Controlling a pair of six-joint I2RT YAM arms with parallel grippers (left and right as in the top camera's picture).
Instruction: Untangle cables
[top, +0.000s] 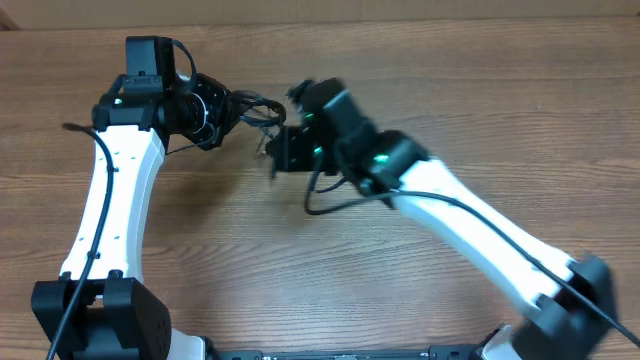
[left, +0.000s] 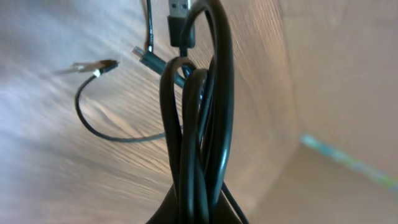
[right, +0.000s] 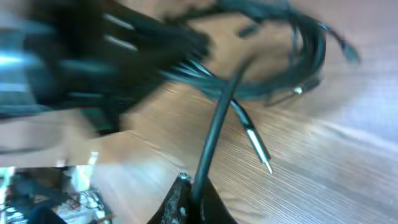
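Left gripper (left: 198, 216) clamped tight on the looped cables (left: 200, 124), which rise from between its fingers. Right gripper (right: 189, 202) pinched closed on one strand. The bundle spans both grippers over the table (top: 300, 270).

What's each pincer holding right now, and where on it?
Left pincer: shut on the cable bundle, around its looped strands. Right pincer: shut on a single cable, mid-run, not at a plug.

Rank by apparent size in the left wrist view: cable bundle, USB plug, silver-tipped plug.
1. cable bundle: largest, though nearest the camera.
2. USB plug: clearly bigger than the silver-tipped plug.
3. silver-tipped plug: smallest.
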